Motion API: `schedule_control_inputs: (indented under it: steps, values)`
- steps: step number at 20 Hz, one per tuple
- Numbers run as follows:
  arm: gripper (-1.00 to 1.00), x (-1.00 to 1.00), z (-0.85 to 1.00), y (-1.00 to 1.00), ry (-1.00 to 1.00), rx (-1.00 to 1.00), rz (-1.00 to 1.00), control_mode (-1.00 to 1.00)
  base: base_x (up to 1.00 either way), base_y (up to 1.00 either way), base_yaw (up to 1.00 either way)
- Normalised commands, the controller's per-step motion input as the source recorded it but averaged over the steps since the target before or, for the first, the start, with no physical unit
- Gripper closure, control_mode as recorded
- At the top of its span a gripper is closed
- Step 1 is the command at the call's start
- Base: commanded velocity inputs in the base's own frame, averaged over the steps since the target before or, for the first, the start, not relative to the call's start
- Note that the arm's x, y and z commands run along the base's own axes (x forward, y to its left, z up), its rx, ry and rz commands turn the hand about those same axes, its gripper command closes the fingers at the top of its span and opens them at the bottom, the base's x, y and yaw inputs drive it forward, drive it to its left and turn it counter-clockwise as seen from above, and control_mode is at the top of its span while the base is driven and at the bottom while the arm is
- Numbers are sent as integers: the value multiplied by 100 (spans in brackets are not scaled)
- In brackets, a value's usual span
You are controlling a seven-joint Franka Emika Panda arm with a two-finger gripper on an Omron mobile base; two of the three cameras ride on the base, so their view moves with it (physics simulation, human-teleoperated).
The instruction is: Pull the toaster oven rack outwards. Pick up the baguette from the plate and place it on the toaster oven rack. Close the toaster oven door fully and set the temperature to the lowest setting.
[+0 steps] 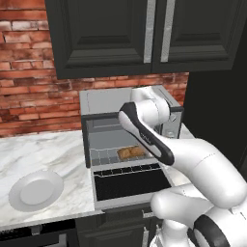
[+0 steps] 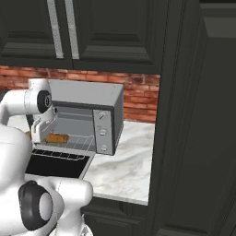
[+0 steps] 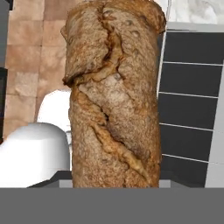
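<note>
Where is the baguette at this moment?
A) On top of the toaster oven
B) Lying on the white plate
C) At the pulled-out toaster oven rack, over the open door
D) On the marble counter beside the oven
C: the baguette sits at the toaster oven rack above the lowered toaster oven door, while the plate is bare.

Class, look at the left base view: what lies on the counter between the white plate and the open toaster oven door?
Nothing: between the plate and the toaster oven door only bare marble counter shows in the left base view.

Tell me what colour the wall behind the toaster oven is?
Red-brown brick wall, clearest in the left base view.
</note>
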Motion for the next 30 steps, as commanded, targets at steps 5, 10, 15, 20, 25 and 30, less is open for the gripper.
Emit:
schedule_control_inputs:
  steps: [5, 10, 15, 20, 25, 30]
  values:
    - [100, 43, -11, -6, -3, 2, 0, -100, 0, 0, 0]
    - [100, 28, -31, 5, -5, 1, 7, -100, 0, 0, 0]
    - [100, 25, -48, 34, -6, 0, 1, -100, 0, 0, 0]
    - [100, 28, -40, 9, -8, 0, 0, -100, 0, 0, 0]
    - [100, 30, -36, -9, -6, 0, 0, -100, 0, 0, 0]
    - [100, 26, -38, -2, -9, 2, 0, -100, 0, 0, 0]
